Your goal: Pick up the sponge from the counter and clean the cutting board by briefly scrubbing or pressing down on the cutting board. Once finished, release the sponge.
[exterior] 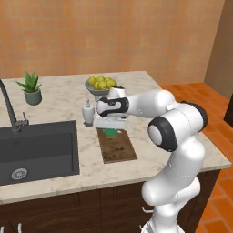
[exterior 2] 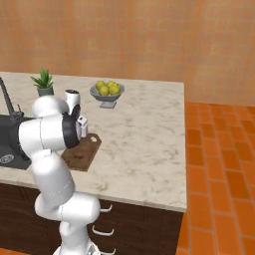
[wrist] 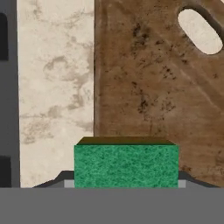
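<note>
My gripper (exterior: 111,129) points down over the far end of the cutting board (exterior: 118,146) and is shut on the sponge (exterior: 110,133). In the hand view the green sponge (wrist: 126,165) sits between the fingers of the gripper (wrist: 126,183), with its dark brown layer just showing at the far edge. Below it lies the dark brown speckled cutting board (wrist: 157,87), its pale handle slot (wrist: 200,30) at the top right. The sponge hangs over the board close to its edge by the counter (wrist: 57,87). Whether sponge and board touch I cannot tell. The board (exterior 2: 82,154) shows partly behind my arm.
A black sink (exterior: 38,150) with a dark faucet (exterior: 9,109) lies left of the board. A white soap dispenser (exterior: 88,112) stands just beside my hand. Behind it are a bowl of lemons (exterior: 101,85) and a potted plant (exterior: 31,87).
</note>
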Controlling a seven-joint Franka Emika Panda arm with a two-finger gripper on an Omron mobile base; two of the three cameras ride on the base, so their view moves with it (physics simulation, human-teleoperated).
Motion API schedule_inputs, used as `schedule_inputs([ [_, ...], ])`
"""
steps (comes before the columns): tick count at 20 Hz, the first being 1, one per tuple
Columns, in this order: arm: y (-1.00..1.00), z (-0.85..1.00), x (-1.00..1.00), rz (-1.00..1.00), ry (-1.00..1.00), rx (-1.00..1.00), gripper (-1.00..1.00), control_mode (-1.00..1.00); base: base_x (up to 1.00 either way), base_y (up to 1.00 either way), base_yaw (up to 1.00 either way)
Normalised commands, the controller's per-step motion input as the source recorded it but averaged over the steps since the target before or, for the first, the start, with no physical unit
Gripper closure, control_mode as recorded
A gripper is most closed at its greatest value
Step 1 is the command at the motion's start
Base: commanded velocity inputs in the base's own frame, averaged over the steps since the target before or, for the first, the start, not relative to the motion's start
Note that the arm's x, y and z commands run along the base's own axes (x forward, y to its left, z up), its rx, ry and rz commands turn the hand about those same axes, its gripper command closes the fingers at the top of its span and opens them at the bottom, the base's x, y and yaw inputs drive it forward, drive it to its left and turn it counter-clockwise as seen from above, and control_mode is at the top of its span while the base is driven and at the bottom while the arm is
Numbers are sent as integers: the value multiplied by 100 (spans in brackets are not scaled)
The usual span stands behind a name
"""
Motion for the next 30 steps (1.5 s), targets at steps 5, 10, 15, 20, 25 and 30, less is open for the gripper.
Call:
schedule_inputs([
  [5,20,-47,34,0,3,-10,100,-100,0,0,0],
  [10,6,-17,25,0,0,-1,100,-100,0,0,0],
  [15,0,-19,11,0,0,-1,100,-100,0,0,0],
  [20,0,-29,21,0,0,-1,100,-100,0,0,0],
  [25,0,-20,21,0,0,0,100,-100,0,0,0],
  [30,0,-20,12,0,0,0,100,-100,0,0,0],
])
